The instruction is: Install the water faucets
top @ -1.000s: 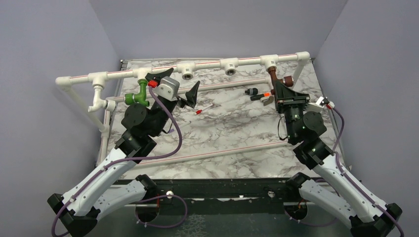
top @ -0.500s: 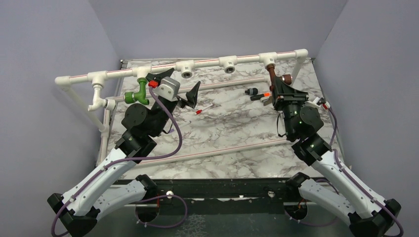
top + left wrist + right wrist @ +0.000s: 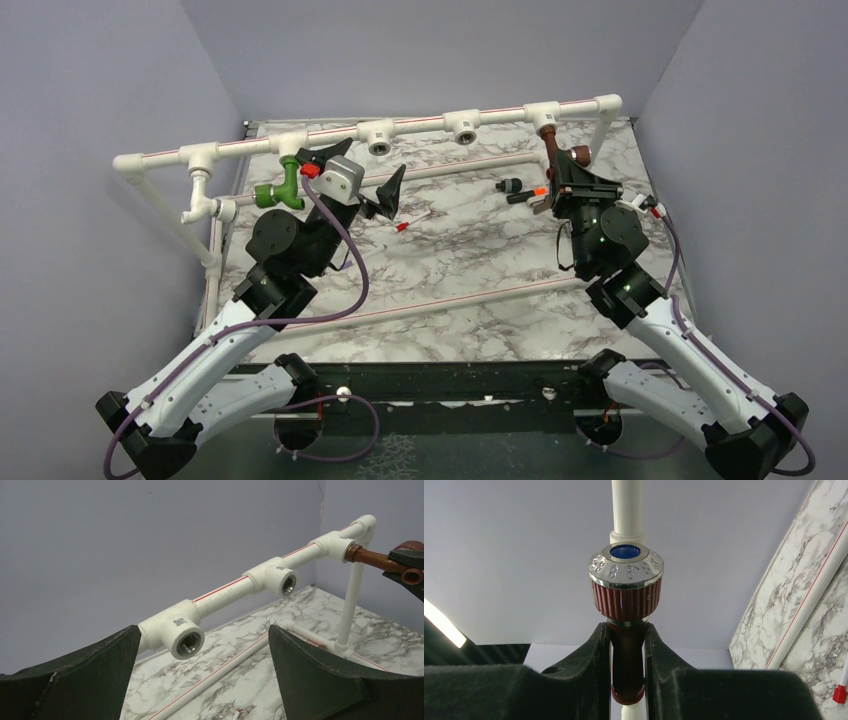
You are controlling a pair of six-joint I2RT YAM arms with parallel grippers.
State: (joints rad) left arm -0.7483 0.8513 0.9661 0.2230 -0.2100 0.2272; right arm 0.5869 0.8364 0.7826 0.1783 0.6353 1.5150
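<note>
The green faucet (image 3: 279, 190) hangs from a white T-fitting (image 3: 290, 146) at the left of the pipe frame. My left gripper (image 3: 361, 172) stands open just right of it, holding nothing. In the left wrist view its fingers (image 3: 80, 677) frame an open T-fitting (image 3: 184, 640), without touching it. The copper-coloured faucet (image 3: 553, 150) has its stem at the rightmost T-fitting (image 3: 543, 120). My right gripper (image 3: 570, 180) is shut on that faucet's body (image 3: 626, 660), just below its ribbed knob (image 3: 625, 582). The same faucet (image 3: 370, 557) shows at the right edge of the left wrist view.
Two more T-fittings (image 3: 378, 143) (image 3: 465, 130) face forward along the top pipe with open threaded mouths. A small black piece with an orange tip (image 3: 522, 190) and a red-tipped stick (image 3: 405, 226) lie on the marble table (image 3: 460, 260). Grey walls close in on three sides.
My right gripper has shifted slightly away from me and to the left with the copper faucet, and the right end of the pipe frame moved with it. The left arm has not moved.
</note>
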